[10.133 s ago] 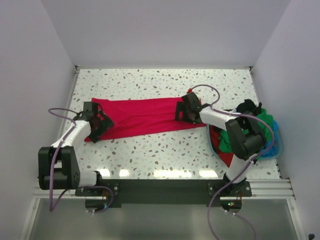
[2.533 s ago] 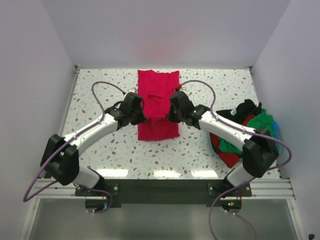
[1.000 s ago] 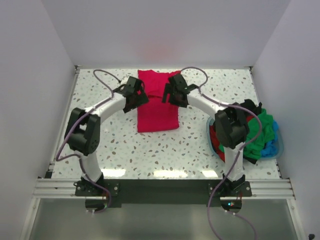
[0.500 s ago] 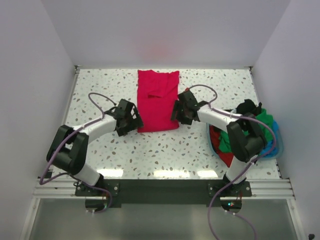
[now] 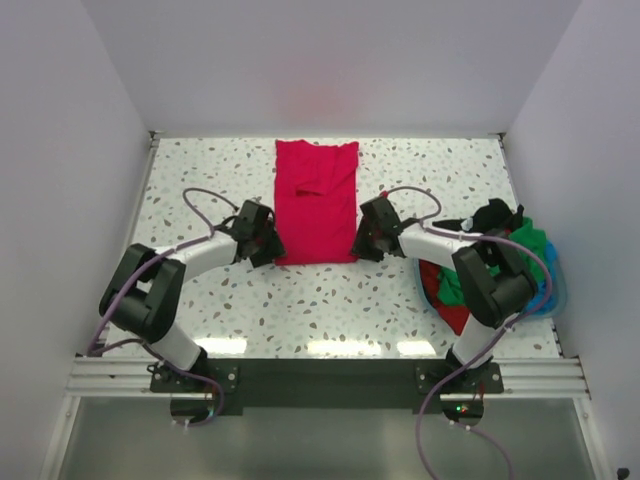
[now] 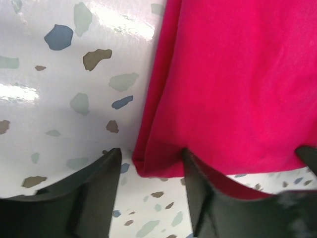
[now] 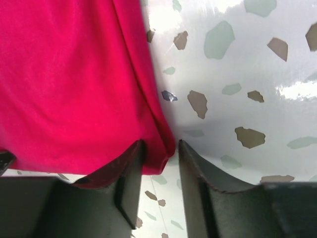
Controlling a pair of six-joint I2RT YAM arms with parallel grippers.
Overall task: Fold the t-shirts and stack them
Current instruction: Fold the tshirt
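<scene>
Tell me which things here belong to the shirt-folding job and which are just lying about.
Part of the job:
- crimson t-shirt, folded, flat on the table
- shirt heap (green, red, black) in the basket
- left gripper and right gripper, one at each near corner of the crimson t-shirt

Just there:
- light blue basket
- speckled table

The shirt (image 5: 315, 200) is soft, matt crimson cloth, the table (image 5: 400, 290) a smooth, glossy, speckled stone-look top that mirrors the lights, and the fingers (image 6: 94, 198) are matt black plastic.
</scene>
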